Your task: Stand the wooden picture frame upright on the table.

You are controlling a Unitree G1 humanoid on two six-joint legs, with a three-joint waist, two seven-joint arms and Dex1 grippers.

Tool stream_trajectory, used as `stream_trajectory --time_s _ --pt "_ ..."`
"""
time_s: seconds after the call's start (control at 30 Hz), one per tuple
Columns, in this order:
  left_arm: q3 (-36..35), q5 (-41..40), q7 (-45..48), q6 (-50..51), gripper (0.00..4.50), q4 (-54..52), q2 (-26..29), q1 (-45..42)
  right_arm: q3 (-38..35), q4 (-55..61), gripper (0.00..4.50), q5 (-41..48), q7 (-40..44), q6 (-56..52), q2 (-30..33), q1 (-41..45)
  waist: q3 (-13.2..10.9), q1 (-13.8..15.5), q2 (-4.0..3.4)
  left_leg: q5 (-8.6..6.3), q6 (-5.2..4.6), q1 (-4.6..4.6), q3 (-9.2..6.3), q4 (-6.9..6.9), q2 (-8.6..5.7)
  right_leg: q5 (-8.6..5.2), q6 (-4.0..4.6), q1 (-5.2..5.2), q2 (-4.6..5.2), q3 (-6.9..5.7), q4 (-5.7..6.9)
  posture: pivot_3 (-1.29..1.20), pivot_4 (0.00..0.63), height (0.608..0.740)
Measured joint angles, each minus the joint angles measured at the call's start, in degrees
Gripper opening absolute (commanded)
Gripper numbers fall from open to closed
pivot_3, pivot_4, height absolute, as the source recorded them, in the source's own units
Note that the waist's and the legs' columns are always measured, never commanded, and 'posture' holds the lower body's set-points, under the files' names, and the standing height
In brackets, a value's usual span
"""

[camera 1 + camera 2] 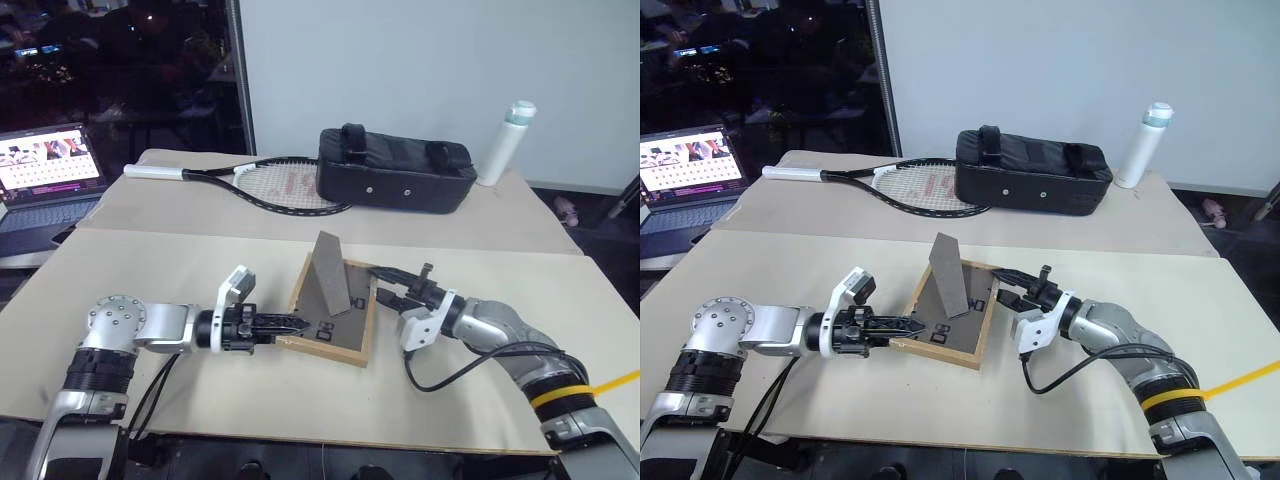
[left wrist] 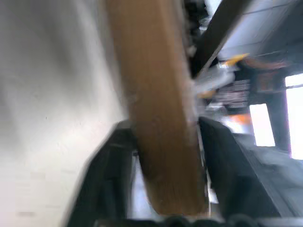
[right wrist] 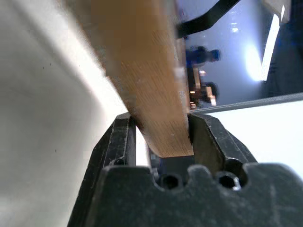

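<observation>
The wooden picture frame (image 1: 335, 318) lies between the two pincers, back side up, its grey-brown backing showing and its fold-out stand (image 1: 328, 273) raised like a small tent above it. The frame is held up above the pale beige table (image 1: 200, 390), one edge toward each arm.

The left gripper (image 1: 296, 325) reaches in level from the frame's near-left side, its black fingers at the wooden rim. In the left wrist view the light-wood edge (image 2: 161, 118) runs between the two dark fingers (image 2: 104, 179), with some gap on either side, so the jaws look loosely parted around the rim rather than pressed on it.

The right gripper (image 1: 384, 288) comes in from the opposite side, at the frame's far-right edge. The right wrist view shows the wood rim (image 3: 151, 94) seated between both fingers (image 3: 208, 137), one finger close against it and the other just beside it; it appears to be clamping that edge.

Beyond the frame, well past both pincers, a tennis racket (image 1: 270, 185) lies across the far table, its head touching a black zip bag (image 1: 395, 170). A white bottle (image 1: 507, 142) stands upright to the right of the bag. Far off beyond the left gripper an open laptop (image 1: 45, 175) sits with its screen lit. Nothing lies between either pincer and the frame.
</observation>
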State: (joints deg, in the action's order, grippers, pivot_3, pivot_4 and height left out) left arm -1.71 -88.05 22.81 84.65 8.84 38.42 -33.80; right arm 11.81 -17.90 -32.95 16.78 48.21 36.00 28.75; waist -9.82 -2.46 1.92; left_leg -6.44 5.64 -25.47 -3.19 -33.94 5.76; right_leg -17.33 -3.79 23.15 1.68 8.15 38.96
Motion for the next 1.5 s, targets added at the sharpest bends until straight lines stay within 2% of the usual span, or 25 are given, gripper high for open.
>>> stream_trajectory --time_s 0.1,0.27,0.4,0.57,0.63,0.73,0.97,1.2,1.5 --pt "-0.1 4.7 3.3 -2.3 4.50 -2.5 0.5 1.2 0.6 0.2 1.25 0.3 0.0 0.0 -0.2 -0.2 0.0 -0.2 0.00 0.01 0.00 0.00 0.00 -0.01 0.00 -0.01 -0.02 0.02 0.00 0.00 0.01 0.00 0.150 0.696" --pt "-3.2 16.0 11.3 -13.2 4.50 -8.1 7.0 3.7 0.6 -0.3 1.25 5.5 3.8 -2.3 -0.1 -0.2 0.0 -0.2 -0.01 0.01 0.00 0.01 0.01 -0.01 0.00 -0.01 -0.02 0.00 0.00 0.01 0.02 0.00 0.150 0.696" --pt "-11.9 21.6 20.3 -23.2 4.50 -10.0 11.0 9.3 -2.1 -4.4 1.20 20.7 12.2 -12.1 -1.2 1.9 -0.1 -0.2 -0.05 0.01 0.00 0.00 0.04 -0.03 0.01 0.04 0.08 0.00 0.02 0.02 0.02 0.00 0.150 0.696" --pt "-16.2 23.5 22.6 -27.8 4.50 -10.9 9.0 10.2 -4.9 -5.0 1.18 33.5 20.5 -25.2 -4.6 6.8 -0.1 -0.1 -0.06 0.02 -0.02 0.01 0.02 -0.03 0.02 -0.02 -0.02 -0.01 0.00 -0.01 0.04 0.00 0.150 0.696" --pt "-17.4 24.5 21.1 -29.3 4.50 -11.1 7.0 11.0 -6.3 -4.8 1.18 42.1 25.2 -36.8 -8.5 8.5 -0.1 -0.1 -0.06 0.02 -0.02 -0.02 0.01 -0.03 0.03 0.00 0.00 0.00 0.00 -0.01 0.05 0.00 0.150 0.696" --pt "-17.4 25.2 20.0 -29.5 4.50 -13.4 5.6 14.2 -8.5 -5.1 1.17 50.4 29.1 -51.5 -10.8 9.2 -0.1 -0.1 -0.06 0.01 -0.02 -0.05 0.01 0.01 0.03 0.10 0.18 0.03 0.00 -0.01 0.05 0.00 0.150 0.696" --pt "-17.5 27.2 17.2 -29.5 4.50 -15.0 4.6 15.1 -11.5 -7.0 1.17 57.4 31.6 -68.6 -12.5 9.7 -0.1 0.0 -0.08 0.01 -0.02 -0.05 0.02 0.01 0.03 -0.03 -0.03 0.06 -0.01 -0.02 0.04 0.00 0.150 0.696" --pt "-17.8 29.4 16.3 -29.6 4.50 -13.4 4.2 14.8 -16.0 -4.5 1.16 65.0 31.7 -84.0 -14.3 6.3 -0.1 0.0 -0.08 0.01 -0.02 -0.04 0.01 0.01 0.03 -0.03 -0.03 0.06 -0.02 -0.02 0.05 0.00 0.150 0.696" --pt "-19.8 30.7 15.8 -29.7 4.50 -11.7 3.0 14.4 -16.3 8.6 1.16 67.9 29.8 -91.2 -14.8 -1.4 -0.1 0.0 -0.08 0.01 -0.02 -0.05 0.03 -0.01 0.03 -0.05 -0.05 0.06 -0.02 -0.02 0.04 0.00 0.150 0.696"
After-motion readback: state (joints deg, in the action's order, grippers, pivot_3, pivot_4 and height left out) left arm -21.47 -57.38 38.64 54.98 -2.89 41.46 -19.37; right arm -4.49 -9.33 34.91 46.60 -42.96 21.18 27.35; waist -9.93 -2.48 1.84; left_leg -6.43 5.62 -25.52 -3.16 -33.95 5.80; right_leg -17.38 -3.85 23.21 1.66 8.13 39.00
